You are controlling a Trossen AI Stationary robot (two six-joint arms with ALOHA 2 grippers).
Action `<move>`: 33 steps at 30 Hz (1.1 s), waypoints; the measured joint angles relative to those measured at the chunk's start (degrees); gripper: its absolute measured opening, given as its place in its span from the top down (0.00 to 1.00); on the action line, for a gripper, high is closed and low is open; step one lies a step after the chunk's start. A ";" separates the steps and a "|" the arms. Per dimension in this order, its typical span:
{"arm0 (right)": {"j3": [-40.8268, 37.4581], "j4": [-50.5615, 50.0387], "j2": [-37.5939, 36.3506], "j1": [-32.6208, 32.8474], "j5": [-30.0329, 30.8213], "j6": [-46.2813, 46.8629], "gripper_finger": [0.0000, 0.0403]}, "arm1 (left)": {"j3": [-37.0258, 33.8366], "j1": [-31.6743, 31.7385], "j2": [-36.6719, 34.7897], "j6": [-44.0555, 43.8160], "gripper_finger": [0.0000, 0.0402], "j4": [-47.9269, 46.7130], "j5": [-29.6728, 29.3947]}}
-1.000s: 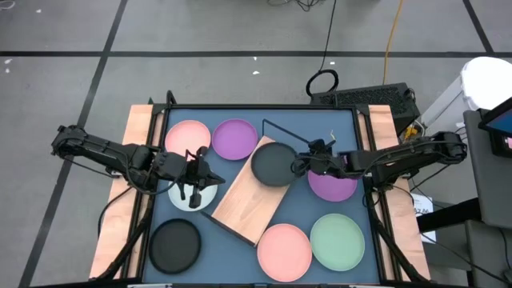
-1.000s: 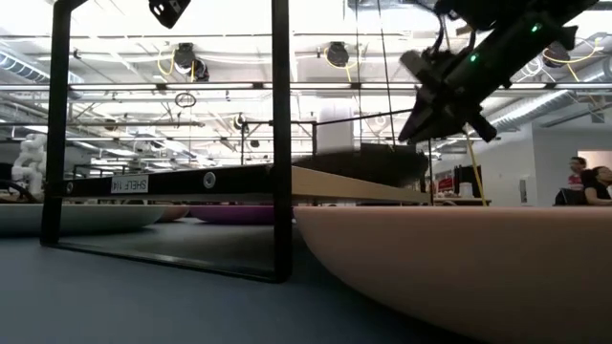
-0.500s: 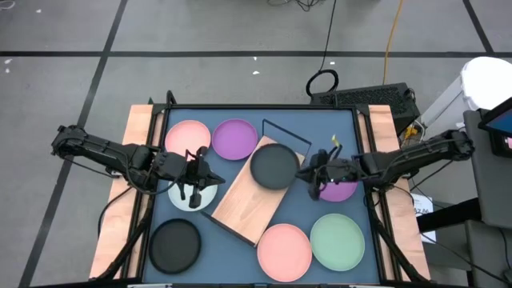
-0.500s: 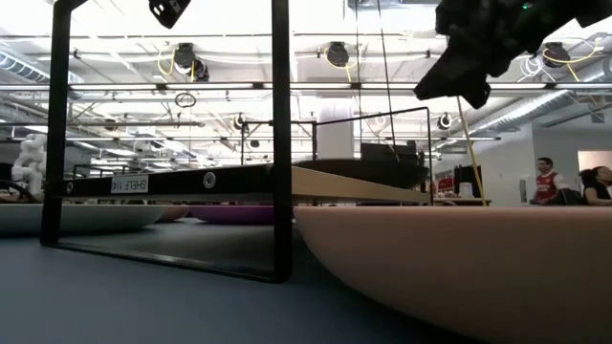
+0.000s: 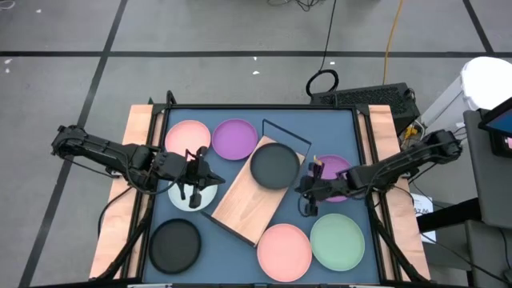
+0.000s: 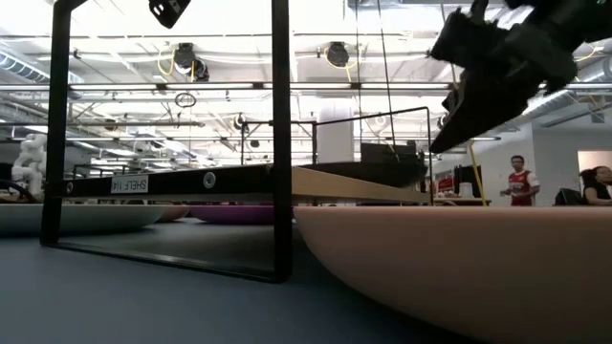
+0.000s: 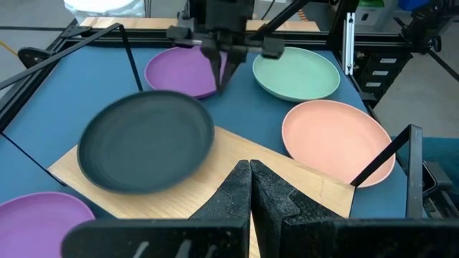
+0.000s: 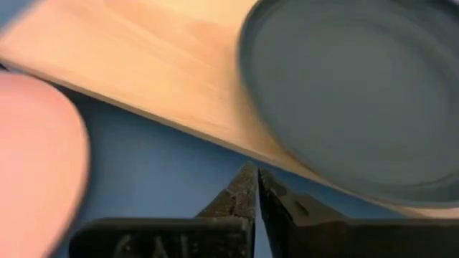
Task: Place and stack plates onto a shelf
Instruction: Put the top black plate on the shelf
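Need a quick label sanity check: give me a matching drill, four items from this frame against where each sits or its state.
Items:
1. black plate
2. pale green plate
3. white-grey plate
4. right gripper

Places or states:
A. under the left gripper
B. on the shelf
C. shut, empty, over the mat beside the shelf
D. on the mat, beside a pink plate

Pairs: 1-B, 2-D, 3-A, 4-C

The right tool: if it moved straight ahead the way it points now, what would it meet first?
Probably the shelf: the shut right tool faces its near edge across bare table, with the black plate lying on it just beyond. Depth is hard to judge.
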 joint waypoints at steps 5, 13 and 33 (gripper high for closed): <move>0.00 1.91 2.57 -0.09 3.06 -3.50 1.00 | 0.00 0.00 0.00 0.00 0.99 -0.01 0.00; 0.00 4.64 6.16 -1.00 4.54 -5.29 1.00 | 0.00 0.00 0.00 0.40 0.99 0.00 -0.01; -0.02 23.70 6.85 -2.08 2.86 -5.73 1.00 | 0.00 0.00 0.00 0.57 0.99 0.00 -0.42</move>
